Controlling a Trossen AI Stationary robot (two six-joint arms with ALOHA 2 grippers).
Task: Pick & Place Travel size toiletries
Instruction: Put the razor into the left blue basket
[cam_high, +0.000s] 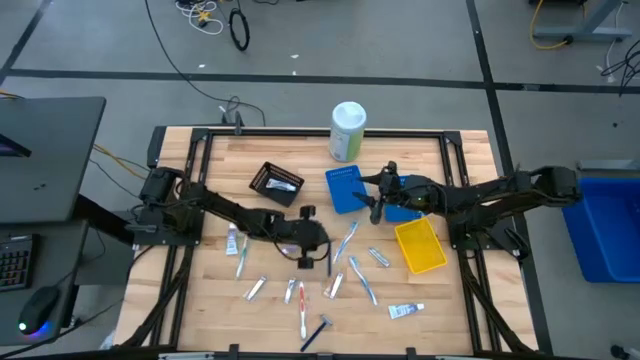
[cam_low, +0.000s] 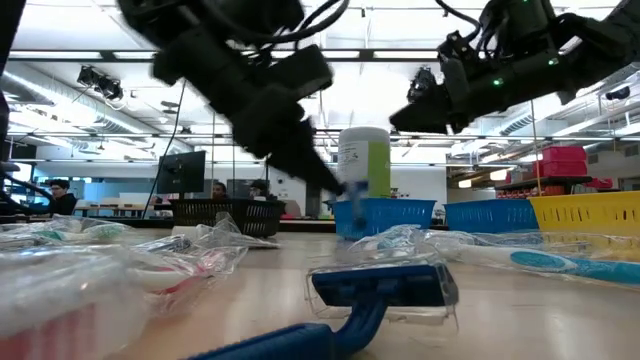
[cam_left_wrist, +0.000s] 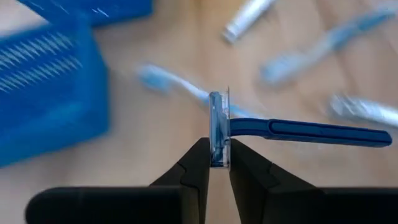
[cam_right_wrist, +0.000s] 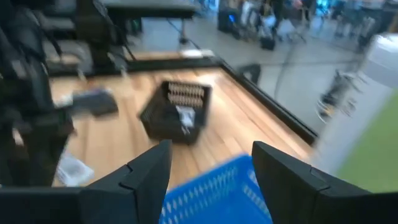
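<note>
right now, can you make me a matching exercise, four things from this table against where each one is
Things:
1. blue-handled razor
2. tall white-and-green canister
3. small yellow plastic bin
4. small black plastic bin

Places:
A. far edge of the table, middle
B. gripped by its head in the left gripper
C. under the left arm's side, holding a packet
D. near the right arm's base

Pairs: 1-B, 2-A, 3-D, 4-C

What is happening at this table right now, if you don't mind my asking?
The left pincer is shut on a blue razor by its head, above the toiletries scattered on the wooden table. The right pincer hangs open and empty over the blue bin. A yellow bin and a black bin sit nearby.
</note>
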